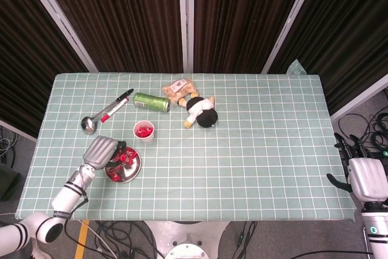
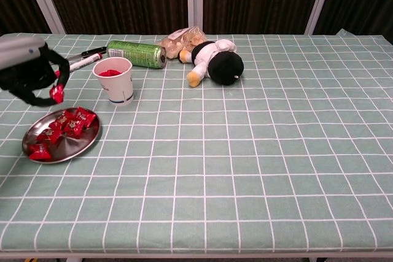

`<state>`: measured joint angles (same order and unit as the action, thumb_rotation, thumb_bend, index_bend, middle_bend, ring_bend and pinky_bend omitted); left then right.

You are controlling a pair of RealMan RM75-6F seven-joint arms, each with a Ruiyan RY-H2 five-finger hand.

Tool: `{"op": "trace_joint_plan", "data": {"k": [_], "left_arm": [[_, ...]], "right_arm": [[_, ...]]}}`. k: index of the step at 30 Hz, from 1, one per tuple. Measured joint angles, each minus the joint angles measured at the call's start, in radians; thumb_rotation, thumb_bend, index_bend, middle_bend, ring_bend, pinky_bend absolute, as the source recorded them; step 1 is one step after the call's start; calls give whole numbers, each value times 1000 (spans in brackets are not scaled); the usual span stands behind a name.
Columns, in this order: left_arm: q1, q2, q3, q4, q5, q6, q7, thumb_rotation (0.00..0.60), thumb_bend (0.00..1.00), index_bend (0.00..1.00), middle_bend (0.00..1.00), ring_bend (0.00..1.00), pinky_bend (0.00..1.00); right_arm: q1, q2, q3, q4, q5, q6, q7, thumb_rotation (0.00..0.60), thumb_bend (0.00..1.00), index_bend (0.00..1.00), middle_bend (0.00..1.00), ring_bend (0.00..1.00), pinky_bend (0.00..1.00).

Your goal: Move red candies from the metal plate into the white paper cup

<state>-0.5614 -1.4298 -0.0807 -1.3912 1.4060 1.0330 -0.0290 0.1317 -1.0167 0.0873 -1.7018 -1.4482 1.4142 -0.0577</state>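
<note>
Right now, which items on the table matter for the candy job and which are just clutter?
Job:
metal plate with red candies
white paper cup, candies already inside
left robot hand, pinching one candy above the plate

Clutter:
green can
plush toy
snack bag
ladle
red marker
</note>
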Motion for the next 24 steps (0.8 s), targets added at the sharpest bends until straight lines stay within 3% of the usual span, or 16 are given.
{"op": "trace_joint_plan", "data": {"k": [4, 11, 17, 24], "left_arm": [[-49, 14, -57, -19, -6, -10, -13, 600, 413, 655, 963, 888, 1000], [-164, -9, -116, 10, -55, -134, 6, 600, 412, 644, 963, 888, 1000], [-230, -73, -139, 92, -116, -208, 35, 600, 411, 629, 961, 887, 1000], [-269, -123, -139, 167, -168, -254, 79, 600, 412, 537, 952, 882, 1000]], "right_arm": [[-1, -2, -1, 3, -2, 1, 4, 600, 86, 39, 278, 69, 269], [-4, 0, 0, 6, 3, 3, 8, 600, 85, 38, 278, 69, 269], [-7, -2, 1, 12, 8, 4, 14, 600, 85, 39, 278, 69, 269], [-9, -1, 1, 17, 14, 2, 17, 600, 86, 39, 279, 69, 269]]}}
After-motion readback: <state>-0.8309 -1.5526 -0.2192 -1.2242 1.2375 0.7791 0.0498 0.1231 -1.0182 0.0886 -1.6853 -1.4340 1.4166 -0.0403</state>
